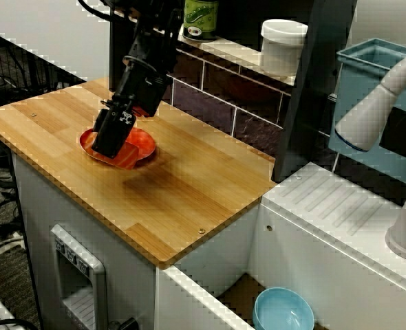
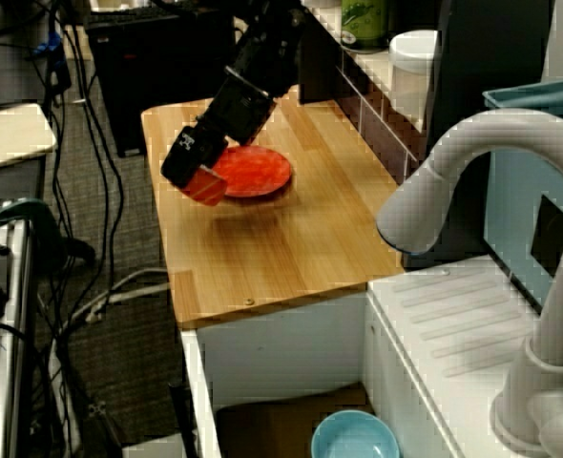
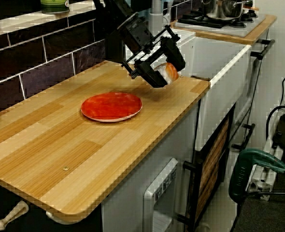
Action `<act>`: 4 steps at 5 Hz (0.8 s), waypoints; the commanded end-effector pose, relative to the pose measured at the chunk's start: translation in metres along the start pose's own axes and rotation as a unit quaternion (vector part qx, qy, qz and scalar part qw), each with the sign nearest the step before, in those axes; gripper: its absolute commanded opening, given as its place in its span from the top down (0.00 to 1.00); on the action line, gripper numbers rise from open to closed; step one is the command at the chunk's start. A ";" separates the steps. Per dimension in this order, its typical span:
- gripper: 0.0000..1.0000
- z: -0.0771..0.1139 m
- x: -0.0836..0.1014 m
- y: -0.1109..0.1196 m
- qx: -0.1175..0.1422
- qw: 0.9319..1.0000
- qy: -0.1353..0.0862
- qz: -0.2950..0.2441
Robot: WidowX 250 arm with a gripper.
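Note:
A flat red plate (image 1: 142, 143) (image 2: 255, 172) (image 3: 111, 106) lies on the wooden counter (image 1: 182, 185). My black gripper (image 1: 115, 137) (image 2: 194, 170) (image 3: 164, 71) is shut on a small orange-red object (image 2: 206, 185) (image 3: 171, 72). Seen past the faucet, it hangs slightly above the counter, just off the plate's rim on the side of the counter's front edge. From the view across the counter the gripper overlaps the plate. In the view with the stove behind, the object shows orange with some white, and part of it is hidden between the fingers.
A green can (image 1: 201, 17) and a white tub (image 1: 283, 45) stand on the tiled shelf behind. A white faucet (image 2: 472, 181) and sink top sit beside the counter, with a blue bowl (image 1: 283, 313) below. A pot (image 3: 224, 7) rests on the stove.

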State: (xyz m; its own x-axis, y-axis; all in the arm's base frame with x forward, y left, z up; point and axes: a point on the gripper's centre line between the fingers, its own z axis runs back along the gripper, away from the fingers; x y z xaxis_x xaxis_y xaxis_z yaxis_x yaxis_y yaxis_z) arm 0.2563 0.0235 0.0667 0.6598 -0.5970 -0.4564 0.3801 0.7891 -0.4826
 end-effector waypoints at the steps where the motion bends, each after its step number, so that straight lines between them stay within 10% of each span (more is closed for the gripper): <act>1: 1.00 0.017 0.017 0.007 -0.010 1.000 0.002 -0.006; 4: 1.00 0.011 0.019 0.004 -0.008 1.000 0.007 -0.006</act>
State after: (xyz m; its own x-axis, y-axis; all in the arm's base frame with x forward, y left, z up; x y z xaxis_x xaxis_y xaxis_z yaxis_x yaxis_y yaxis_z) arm 0.2678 0.0196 0.0468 0.6127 -0.6102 -0.5022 0.3326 0.7756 -0.5366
